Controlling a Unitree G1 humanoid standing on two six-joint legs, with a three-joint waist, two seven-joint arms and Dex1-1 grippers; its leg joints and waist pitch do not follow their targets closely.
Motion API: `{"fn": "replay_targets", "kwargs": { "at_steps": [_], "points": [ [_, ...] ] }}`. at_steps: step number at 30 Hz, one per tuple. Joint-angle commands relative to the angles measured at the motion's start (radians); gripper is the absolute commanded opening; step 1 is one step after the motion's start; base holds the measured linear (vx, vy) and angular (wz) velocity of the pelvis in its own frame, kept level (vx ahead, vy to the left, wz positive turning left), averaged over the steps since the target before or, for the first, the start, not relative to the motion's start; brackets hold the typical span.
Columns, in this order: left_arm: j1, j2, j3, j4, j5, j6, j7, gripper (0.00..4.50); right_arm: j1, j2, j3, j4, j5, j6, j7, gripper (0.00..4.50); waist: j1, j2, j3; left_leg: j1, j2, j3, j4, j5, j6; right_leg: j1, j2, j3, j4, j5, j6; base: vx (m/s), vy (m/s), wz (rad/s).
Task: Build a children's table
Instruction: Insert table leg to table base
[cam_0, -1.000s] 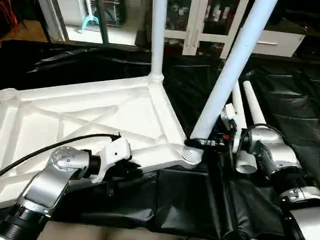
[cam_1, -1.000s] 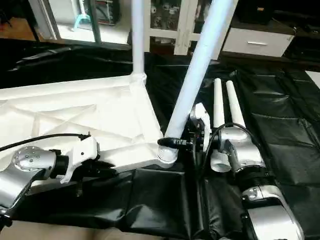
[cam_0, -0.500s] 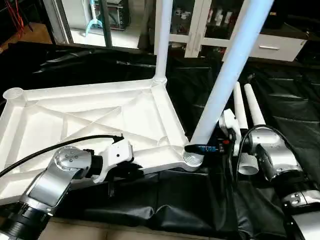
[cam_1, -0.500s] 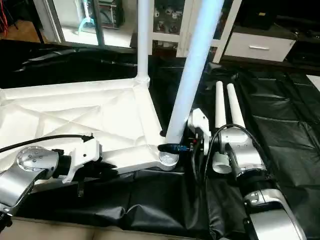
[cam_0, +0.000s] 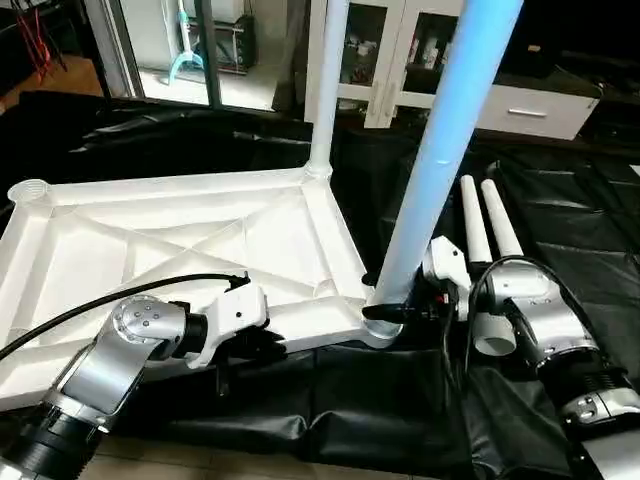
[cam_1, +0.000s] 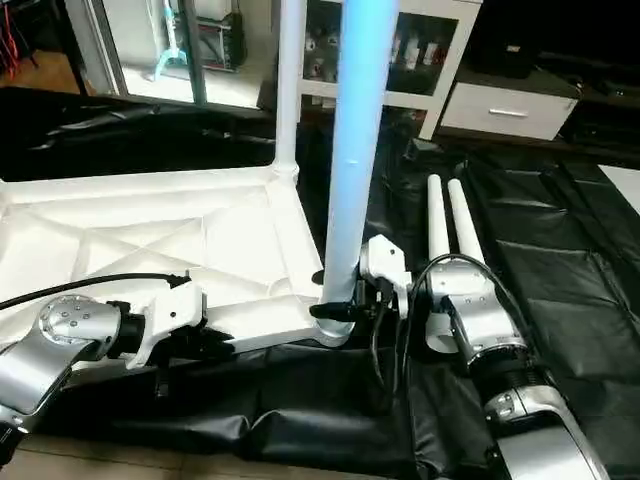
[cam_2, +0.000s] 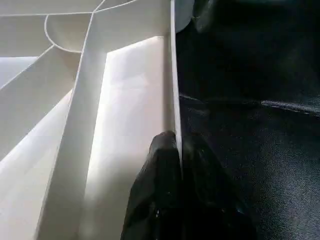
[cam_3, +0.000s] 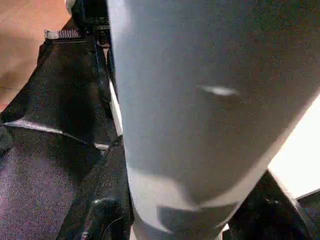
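Right end effector (cam_0: 392, 312), closed around the base of a near-upright leg (cam_0: 440, 150) whose long axis rises from the near corner socket (cam_0: 378, 328), while the left end effector (cam_2: 177, 165), pinched shut on the tabletop (cam_0: 180, 240) rim, steadies it; two legs (cam_0: 485, 225) lie beside.

Daylight from behind the tabletop (cam_0: 180, 230) glares on its white ribs; the close-up leg (cam_3: 200, 100) is blurred, shaded.
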Motion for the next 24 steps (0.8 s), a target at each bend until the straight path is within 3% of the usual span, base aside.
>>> {"fn": "replay_targets", "kwargs": {
  "at_steps": [1,7,8,10,16,19,24],
  "points": [
    [-0.021,-0.013,0.009,-0.012,-0.023,-0.030,0.005,0.00,0.095,0.006,0.069,0.133,-0.105,0.054,-0.036,1.86,-0.010,0.019,-0.017,0.005,0.055,-0.033,-0.087,-0.298,0.006,0.007,-0.071,0.048,-0.076,-0.270,-0.222,0.000,0.000,0.00],
    [-0.019,-0.013,0.013,-0.013,-0.020,-0.027,0.010,0.00,0.085,0.057,-0.050,0.155,0.001,0.104,-0.138,1.86,-0.023,0.016,-0.010,0.004,0.054,-0.041,-0.092,-0.376,-0.012,0.000,-0.072,0.048,-0.088,-0.381,-0.190,0.000,0.000,0.00],
    [-0.019,-0.013,0.014,-0.013,-0.020,-0.027,0.011,0.00,0.089,0.064,-0.069,0.151,0.021,0.115,-0.151,1.86,-0.025,0.022,-0.008,0.006,0.055,-0.044,-0.094,-0.401,-0.016,-0.005,-0.072,0.049,-0.090,-0.410,-0.182,0.000,0.000,0.00],
    [-0.018,-0.012,0.015,-0.013,-0.020,-0.028,0.012,0.00,0.097,0.067,-0.077,0.142,0.033,0.126,-0.152,1.86,-0.028,0.023,-0.009,0.004,0.055,-0.048,-0.096,-0.414,-0.021,-0.003,-0.072,0.047,-0.090,-0.417,-0.175,0.000,0.000,0.00],
    [-0.029,-0.013,0.011,-0.004,-0.020,-0.029,0.010,0.00,0.136,0.048,-0.058,0.109,0.018,0.143,-0.103,1.86,-0.026,0.027,-0.009,0.008,0.056,-0.042,-0.097,-0.397,-0.018,-0.004,-0.070,0.047,-0.090,-0.351,-0.192,0.000,0.000,0.00],
    [-0.034,-0.014,0.007,0.000,-0.018,-0.029,0.007,0.00,0.142,0.025,-0.014,0.118,-0.039,0.106,-0.088,1.86,-0.025,0.028,-0.009,0.007,0.055,-0.039,-0.096,-0.371,-0.011,-0.002,-0.071,0.048,-0.088,-0.315,-0.205,0.000,0.000,0.00],
    [-0.040,-0.016,0.002,0.003,-0.018,-0.025,0.005,0.00,0.139,0.018,0.022,0.125,-0.076,0.097,-0.082,1.86,-0.025,0.025,-0.005,0.008,0.055,-0.039,-0.097,-0.390,-0.010,-0.006,-0.071,0.047,-0.093,-0.358,-0.197,0.000,0.000,0.00]
  ]
}}
